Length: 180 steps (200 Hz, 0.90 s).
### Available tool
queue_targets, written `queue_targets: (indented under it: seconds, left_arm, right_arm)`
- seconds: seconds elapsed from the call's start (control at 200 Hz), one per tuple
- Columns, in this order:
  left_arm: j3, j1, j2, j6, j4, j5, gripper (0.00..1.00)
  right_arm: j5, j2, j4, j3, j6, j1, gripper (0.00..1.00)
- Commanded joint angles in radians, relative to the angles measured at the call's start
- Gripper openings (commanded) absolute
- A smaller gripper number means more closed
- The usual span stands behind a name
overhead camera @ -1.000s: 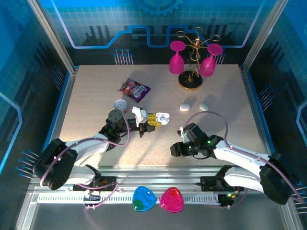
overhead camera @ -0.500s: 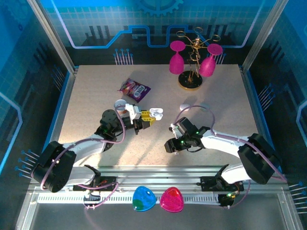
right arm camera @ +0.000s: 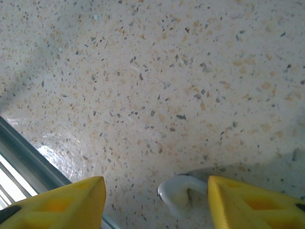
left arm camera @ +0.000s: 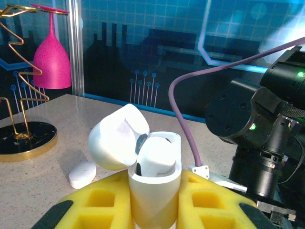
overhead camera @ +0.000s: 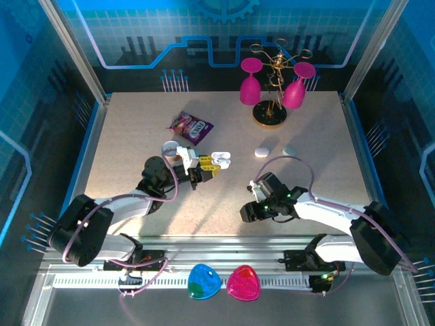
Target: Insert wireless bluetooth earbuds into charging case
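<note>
Gripping an open white case [overhead camera: 221,160], the left gripper [overhead camera: 212,166] sits a little left of the worktop's [overhead camera: 136,115] middle. In the left wrist view its yellow fingers [left arm camera: 102,202] are closed on the lower half of the case [left arm camera: 155,183], which stands upright between them. The lid [left arm camera: 116,138] is hinged back to the left. A rounded white piece with a dark patch [left arm camera: 156,155] sits in the mouth of the case; I cannot tell whether it is an earbud.

The right gripper [overhead camera: 247,212] is low over the worktop near the front edge, right of centre and well apart from the case. In the right wrist view, the gripper [right arm camera: 153,191] is open, with its yellow fingertips [right arm camera: 62,202] spread wide. A small white earbud [right arm camera: 176,191] lies on the speckled worktop between them, nearer the right-hand finger. I cannot tell whether it touches that finger.

Farther back, right of centre, a closed white pod [overhead camera: 262,151] lies near a second pod [overhead camera: 291,149]. Behind them stands a gold wire rack [overhead camera: 272,112] holding two pink glasses [overhead camera: 250,81] upside down. A purple snack packet [overhead camera: 191,127] lies at the back left, with a small round white object [overhead camera: 170,147] just in front of it, beside the left arm.
</note>
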Motion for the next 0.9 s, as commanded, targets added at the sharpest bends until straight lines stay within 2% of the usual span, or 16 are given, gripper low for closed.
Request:
queue_targets:
  seconds: [0.0,0.2,0.35,0.57,0.72,0.895]
  left_arm:
    - [-0.005,0.006,0.020,-0.035,0.100,0.033,0.19]
    - [-0.007,0.006,0.026,-0.038,0.130,0.039,0.19]
    - [-0.007,0.007,0.009,-0.035,0.113,0.039,0.19]
    - [-0.026,0.008,-0.048,-0.005,0.041,0.029,0.20]
    - [-0.020,0.007,-0.066,0.018,0.002,0.029,0.20]
    - [-0.009,0.008,-0.039,0.005,0.033,0.035,0.20]
  right_arm:
    - [-0.039,-0.044,-0.031,-0.020,0.024,-0.009,0.58]
    - [0.006,-0.070,-0.065,0.016,-0.045,-0.012,0.59]
    - [-0.002,0.039,-0.088,0.093,-0.116,-0.025,0.60]
    - [-0.018,0.124,-0.065,0.091,-0.107,-0.009,0.61]
    - [-0.002,0.082,-0.096,0.052,-0.060,0.027,0.60]
    - [0.003,-0.028,-0.123,0.003,0.026,0.070,0.58]
